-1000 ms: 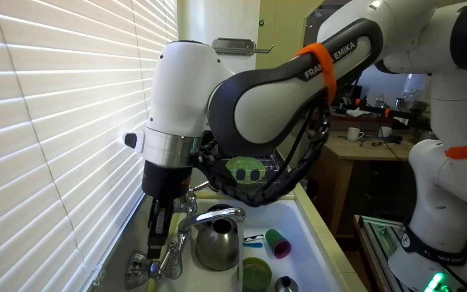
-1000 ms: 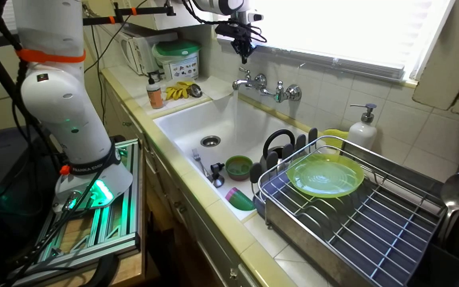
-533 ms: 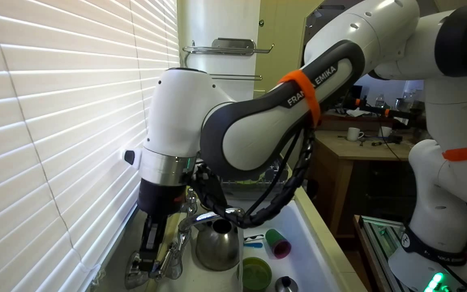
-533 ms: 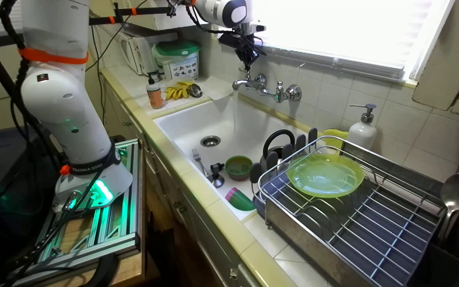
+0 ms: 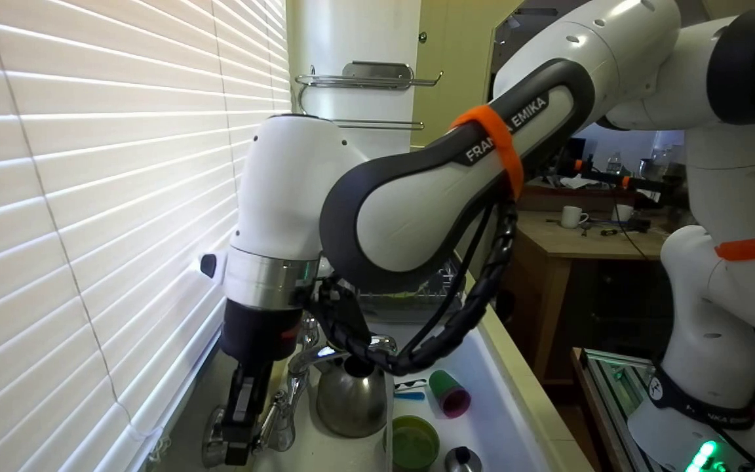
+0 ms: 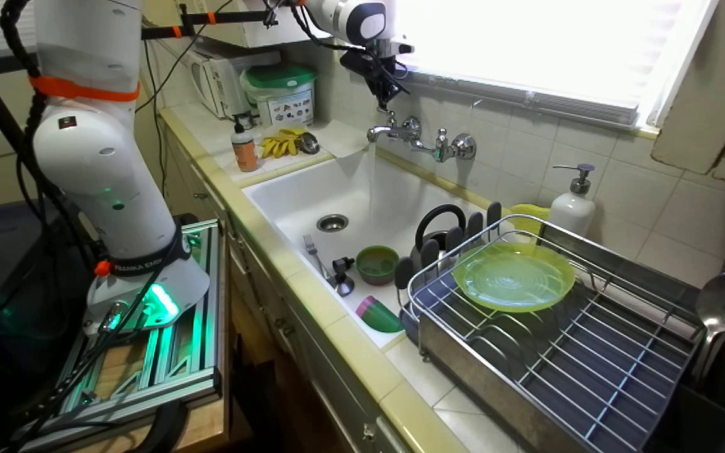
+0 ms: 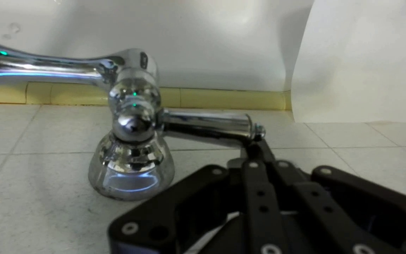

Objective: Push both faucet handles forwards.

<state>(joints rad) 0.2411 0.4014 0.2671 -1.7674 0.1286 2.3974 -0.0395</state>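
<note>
One chrome faucet handle [image 7: 206, 127] shows large in the wrist view, its lever pointing right from a bell-shaped base. My gripper [image 7: 257, 146] is shut and empty, with its fingertips at the lever's free end, partly behind it. I cannot tell whether they touch. In an exterior view the gripper [image 6: 384, 104] is just above this handle [image 6: 389, 118]. In an exterior view the gripper [image 5: 238, 452] is at the lever's end, beside the wall flange [image 5: 212, 436]. The other faucet handle [image 6: 442, 143] stands apart, its lever upright; it is partly hidden behind the arm in an exterior view [image 5: 310, 331].
Water runs from the spout [image 6: 382, 132] into the white sink [image 6: 287, 195]. The sink holds a steel kettle [image 5: 351, 400], a green bowl [image 5: 411, 442] and a cup [image 5: 448, 393]. Window blinds [image 5: 122, 196] are close beside the arm. A dish rack [image 6: 557, 340] stands beside the sink.
My gripper has come down to the handle from above the faucet, then shifted slightly across the lever's end, away from the spout. The handles show no clear movement.
</note>
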